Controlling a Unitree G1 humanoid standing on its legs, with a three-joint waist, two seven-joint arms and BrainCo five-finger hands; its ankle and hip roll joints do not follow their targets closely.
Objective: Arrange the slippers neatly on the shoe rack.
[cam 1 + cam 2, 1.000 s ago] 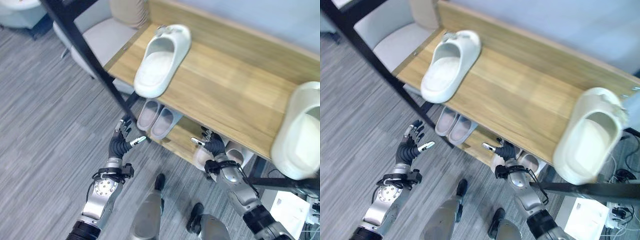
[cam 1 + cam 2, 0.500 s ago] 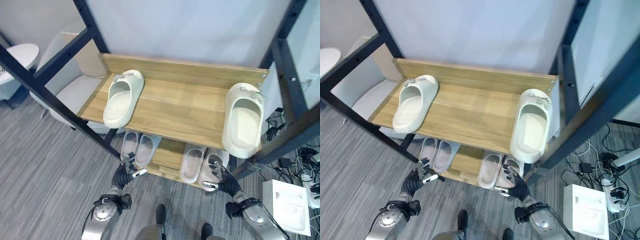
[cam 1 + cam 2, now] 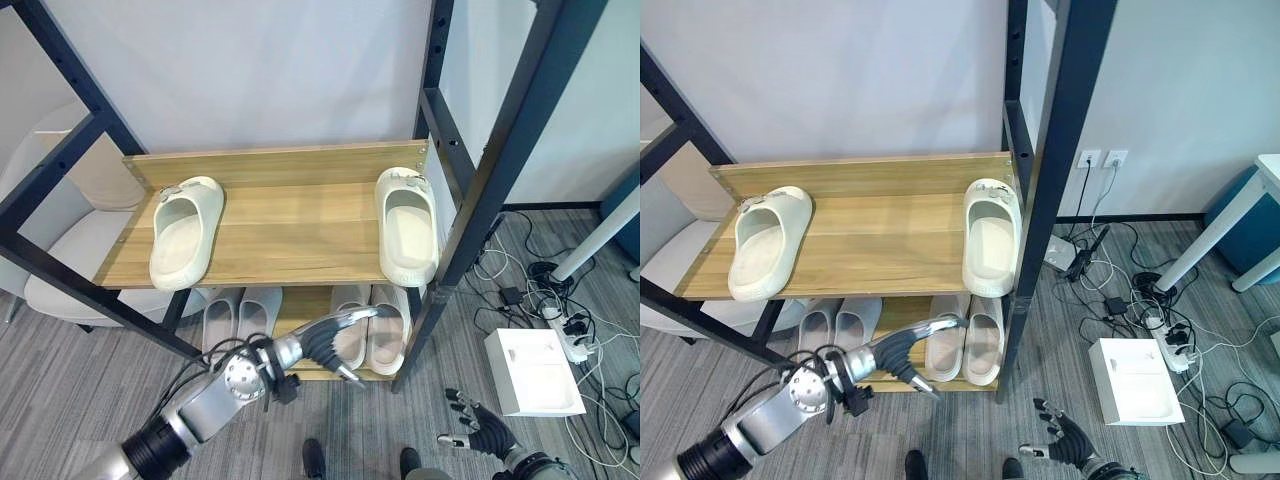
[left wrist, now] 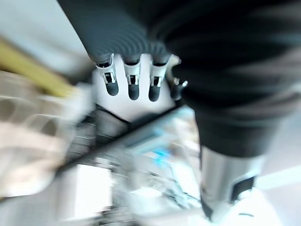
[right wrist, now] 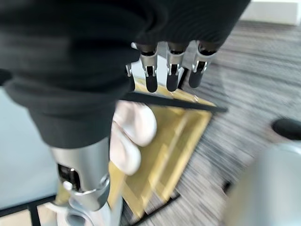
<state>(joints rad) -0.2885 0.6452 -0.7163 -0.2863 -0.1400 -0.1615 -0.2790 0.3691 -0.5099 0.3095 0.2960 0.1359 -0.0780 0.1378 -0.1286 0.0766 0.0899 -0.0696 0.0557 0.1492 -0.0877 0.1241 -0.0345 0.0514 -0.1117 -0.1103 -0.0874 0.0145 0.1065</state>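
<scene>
On the top shelf of the shoe rack (image 3: 270,225) the left slipper (image 3: 183,231) lies at one end and the right slipper (image 3: 406,224) at the other, well apart, not yet paired; my left hand (image 3: 335,338) stretches with fingers extended and empty in front of the lower shelf's slippers (image 3: 368,328); my right hand (image 3: 478,432) hangs low, fingers spread, holding nothing. Reaching up from here, I could clip the shelf edge or nudge a lower pair askew; the lower shelf's back is hidden under the top board.
</scene>
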